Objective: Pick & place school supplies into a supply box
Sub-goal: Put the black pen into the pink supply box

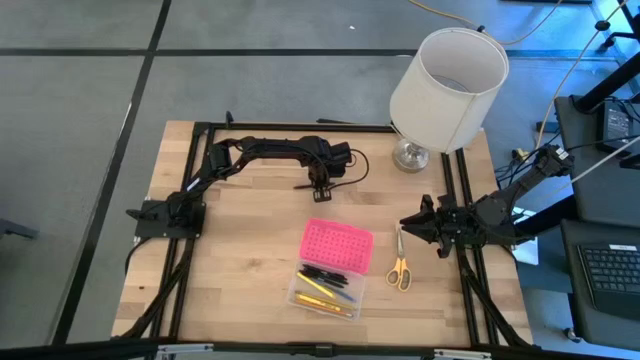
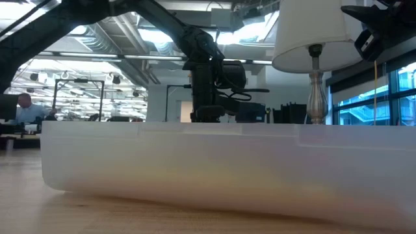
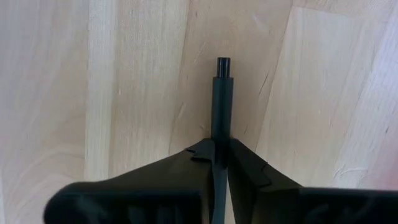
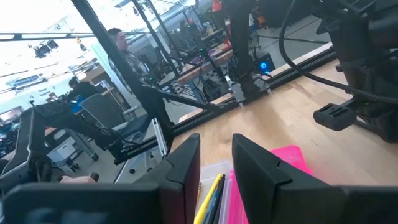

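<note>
The supply box lies open near the table's front middle, its pink dotted lid [image 1: 337, 248] folded back behind the clear base [image 1: 324, 290]. The base holds several black, yellow and blue pens. It fills the low view [image 2: 221, 169] and shows in the right wrist view [image 4: 214, 190]. Yellow-handled scissors [image 1: 399, 266] lie flat on the table right of the box. My left gripper [image 1: 319, 187] is behind the box, shut on a black pen [image 3: 219, 106]. My right gripper [image 1: 413, 222] is open and empty, just behind and right of the scissors; it also shows in the right wrist view [image 4: 216, 158]. My left gripper pinches the black pen's shaft [image 3: 219, 135] between its two fingers, which point down from above and lie across the pen. One end of the pen [image 3: 222, 64] sticks out past the fingers over the wood. I cannot tell whether the pen rests on the table or is lifted.
A white-shaded lamp [image 1: 447, 80] stands at the table's far right on a metal base [image 1: 411, 155]. Black frame rails [image 1: 300, 127] run along the table's edges. Bare wood lies left of the box. A person shows in the room beyond [image 4: 121, 43].
</note>
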Available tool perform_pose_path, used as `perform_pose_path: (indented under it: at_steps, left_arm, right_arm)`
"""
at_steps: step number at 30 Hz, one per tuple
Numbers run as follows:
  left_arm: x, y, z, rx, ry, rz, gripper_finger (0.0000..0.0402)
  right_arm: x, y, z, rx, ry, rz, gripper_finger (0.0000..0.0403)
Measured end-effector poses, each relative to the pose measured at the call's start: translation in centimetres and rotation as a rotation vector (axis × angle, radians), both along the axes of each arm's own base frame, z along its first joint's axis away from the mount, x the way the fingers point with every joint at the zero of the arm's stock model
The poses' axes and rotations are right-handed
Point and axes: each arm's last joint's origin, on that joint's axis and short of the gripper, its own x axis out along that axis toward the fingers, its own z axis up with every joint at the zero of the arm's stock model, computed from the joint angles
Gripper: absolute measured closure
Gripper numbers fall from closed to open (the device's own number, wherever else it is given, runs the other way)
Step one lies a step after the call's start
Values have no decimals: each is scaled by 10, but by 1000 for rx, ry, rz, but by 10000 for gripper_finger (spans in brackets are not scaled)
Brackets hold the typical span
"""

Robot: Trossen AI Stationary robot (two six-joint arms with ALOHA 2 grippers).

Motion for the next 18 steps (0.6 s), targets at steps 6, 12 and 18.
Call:
perform_pose_path:
  at_steps: [6,12,18]
  left_arm:
    - [-2,-3,8,0,-3,5,381]
    - [-9,-13,36,-8,-10,-5,384]
    - [-17,-37,73,-75,-55,-18,383]
  right_arm:
    - [0,0,0,0,1,0,305]
    - [0,0,0,0,1,0,305]
    - [0,0,0,0,1,-1,305]
